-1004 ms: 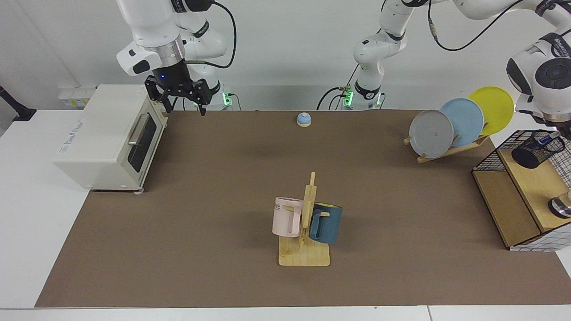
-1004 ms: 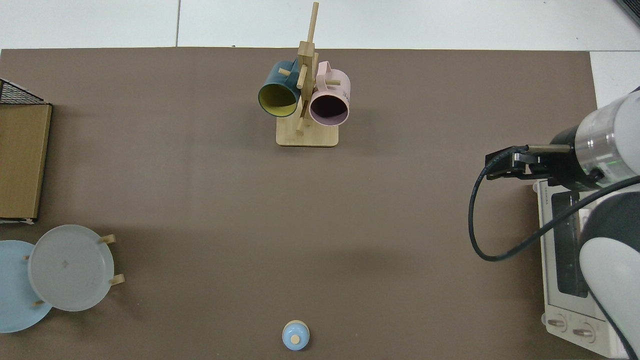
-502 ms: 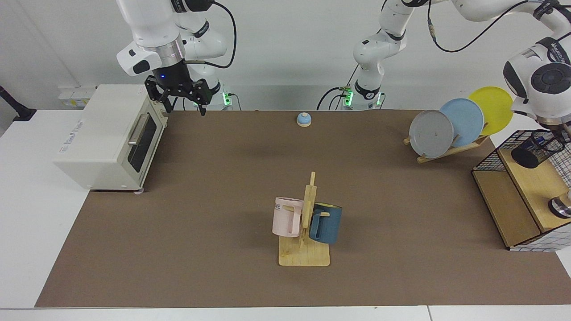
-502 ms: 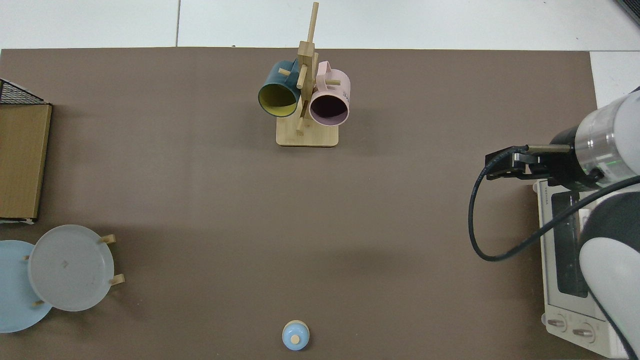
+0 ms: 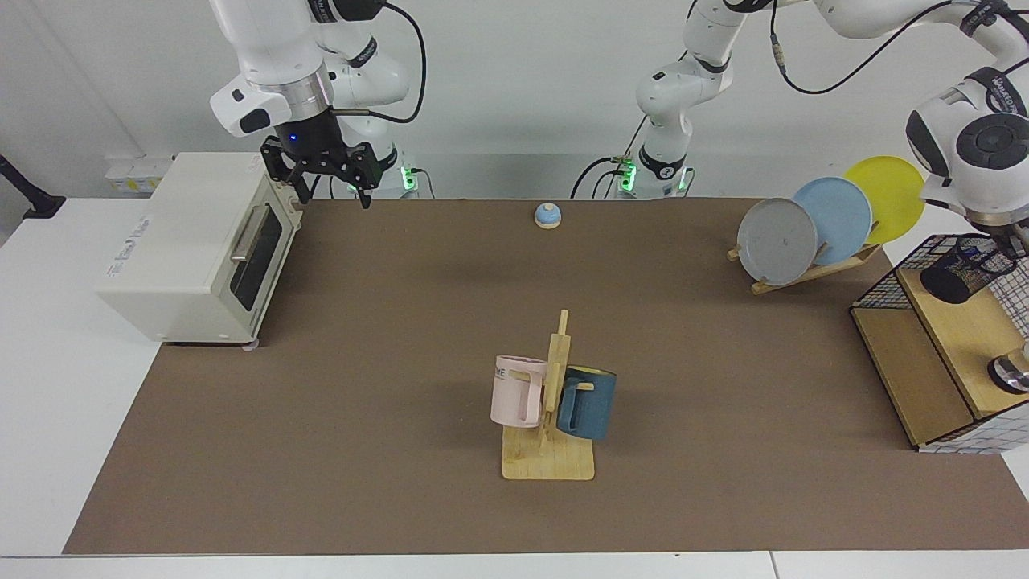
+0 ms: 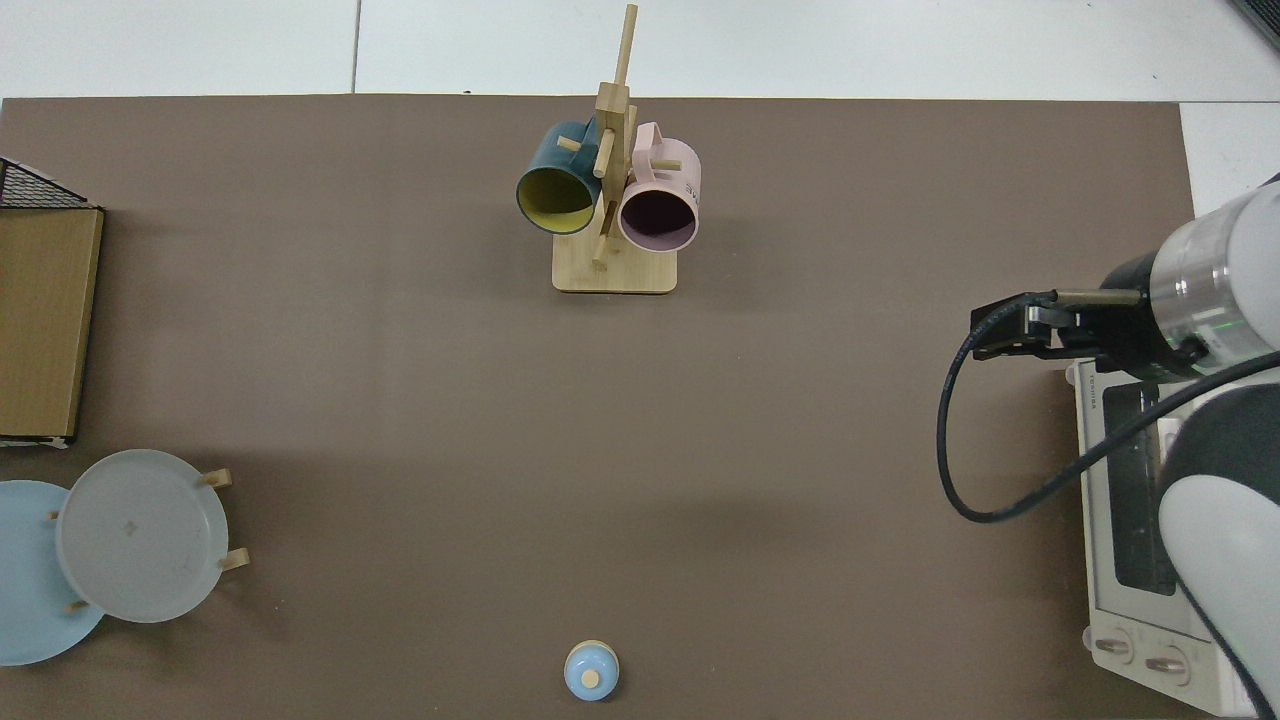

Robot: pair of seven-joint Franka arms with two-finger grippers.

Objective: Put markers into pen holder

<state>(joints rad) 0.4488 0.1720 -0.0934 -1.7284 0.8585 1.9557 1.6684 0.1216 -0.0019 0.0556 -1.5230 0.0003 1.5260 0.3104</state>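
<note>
The black mesh pen holder point(image 5: 958, 273) stands tilted on the wooden shelf point(image 5: 957, 330) at the far right of the facing view. A patch of blue and white, the marker point(image 5: 971, 255), shows through the mesh near the holder's mouth. My left gripper point(image 5: 1014, 233) hangs just above and beside that mouth, half cut off by the frame edge. My right gripper point(image 5: 330, 186) waits open and holding nothing above the toaster oven's front corner; it also appears at the right of the top view point(image 6: 1010, 328). The holder and marker are outside the top view.
A white toaster oven point(image 5: 193, 241) stands at the table's left. A wooden mug tree point(image 5: 551, 402) with a pink and a blue mug is in the middle. A plate rack point(image 5: 828, 225) and a small blue bell point(image 5: 547, 215) sit towards the back.
The left wrist has shifted a little to the view's left over the holder, and the marker now sits lower inside the mesh. The right arm has not moved.
</note>
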